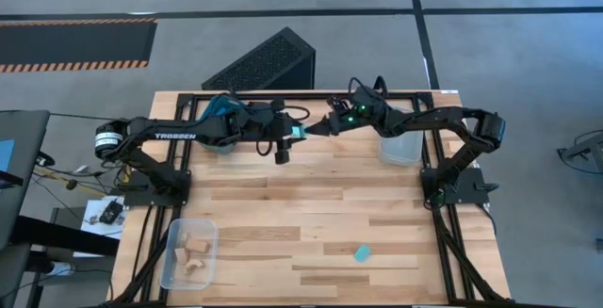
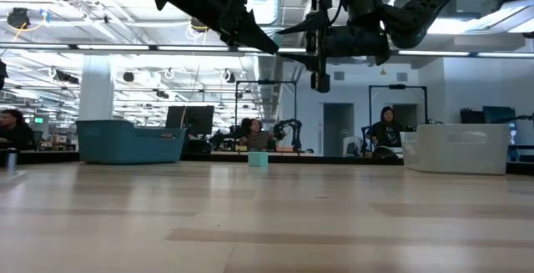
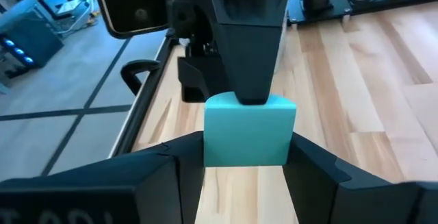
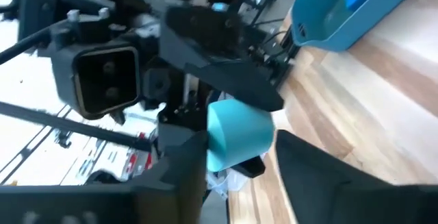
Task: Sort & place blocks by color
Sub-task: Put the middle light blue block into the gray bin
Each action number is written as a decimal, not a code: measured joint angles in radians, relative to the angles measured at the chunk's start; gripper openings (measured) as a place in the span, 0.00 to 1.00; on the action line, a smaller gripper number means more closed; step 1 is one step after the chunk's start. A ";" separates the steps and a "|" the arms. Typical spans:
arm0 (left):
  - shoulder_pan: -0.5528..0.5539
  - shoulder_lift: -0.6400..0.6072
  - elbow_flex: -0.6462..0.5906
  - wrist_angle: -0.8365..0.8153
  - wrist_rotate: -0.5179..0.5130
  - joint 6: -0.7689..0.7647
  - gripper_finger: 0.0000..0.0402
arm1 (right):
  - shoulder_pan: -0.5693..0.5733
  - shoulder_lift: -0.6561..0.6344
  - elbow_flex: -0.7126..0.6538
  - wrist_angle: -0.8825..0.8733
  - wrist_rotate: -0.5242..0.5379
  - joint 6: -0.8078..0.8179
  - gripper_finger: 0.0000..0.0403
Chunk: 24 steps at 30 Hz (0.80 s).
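Both grippers meet mid-air: left gripper (image 3: 246, 157) clamps the cyan block (image 3: 248, 131), right gripper (image 4: 236, 157) brackets it, seemingly a handover.

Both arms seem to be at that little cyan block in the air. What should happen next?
Probably the right pincer should clamp the block firmly before anything lets go. The left pincer holds it in mid-air, well above the table, so a loose hand-over would drop it.
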 joint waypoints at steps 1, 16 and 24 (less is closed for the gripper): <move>0.002 0.000 0.000 0.000 0.011 0.001 0.37 | -0.002 0.000 0.000 0.007 -0.022 0.000 0.44; 0.008 0.021 -0.002 0.060 0.066 -0.009 0.38 | 0.002 -0.002 -0.003 0.026 -0.056 0.026 0.41; 0.007 0.021 0.001 0.082 0.066 -0.012 0.38 | 0.009 0.001 0.000 0.025 -0.044 0.023 0.58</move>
